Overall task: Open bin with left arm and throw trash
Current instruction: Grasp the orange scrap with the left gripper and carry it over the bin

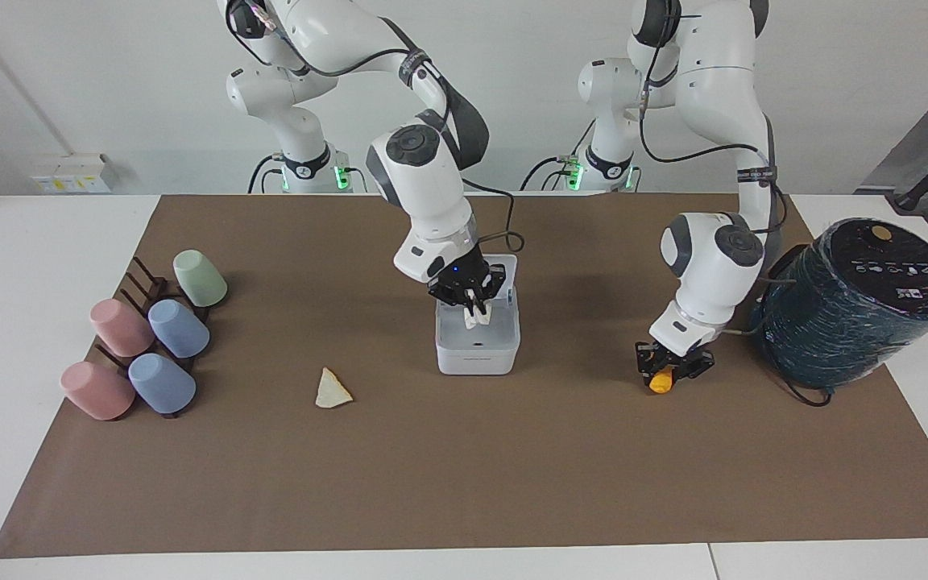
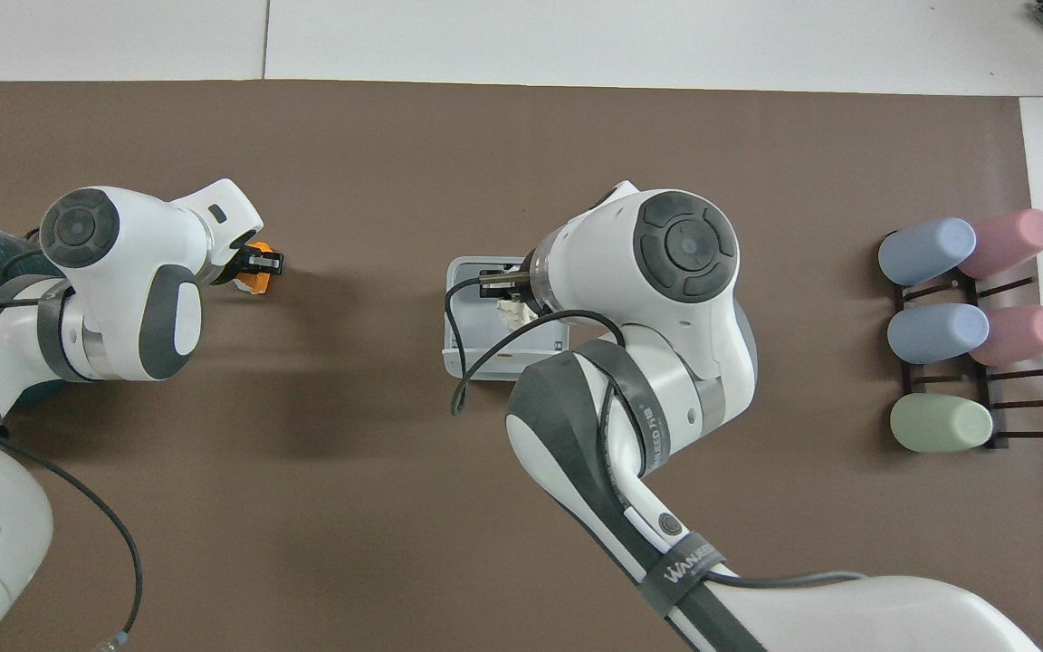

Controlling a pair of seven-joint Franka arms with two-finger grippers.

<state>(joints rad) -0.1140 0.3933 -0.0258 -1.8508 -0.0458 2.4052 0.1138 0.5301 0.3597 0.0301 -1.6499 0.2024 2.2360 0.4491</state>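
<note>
Hanging over the bin (image 1: 477, 346), right gripper (image 1: 473, 302) angled steeply.

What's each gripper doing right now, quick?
Left gripper: closed on the orange lump, low at the mat.
Right gripper: over the open bin, white paper wad at its fingertips; grip or release cannot be told.

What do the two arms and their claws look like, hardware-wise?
Both arms are glossy white with dark grey joint caps and bands. Each ends in a small black claw: the left claw, the right claw. A loose black cable loops along each forearm to the wrist. A dark strap with white lettering wraps each forearm.
</note>
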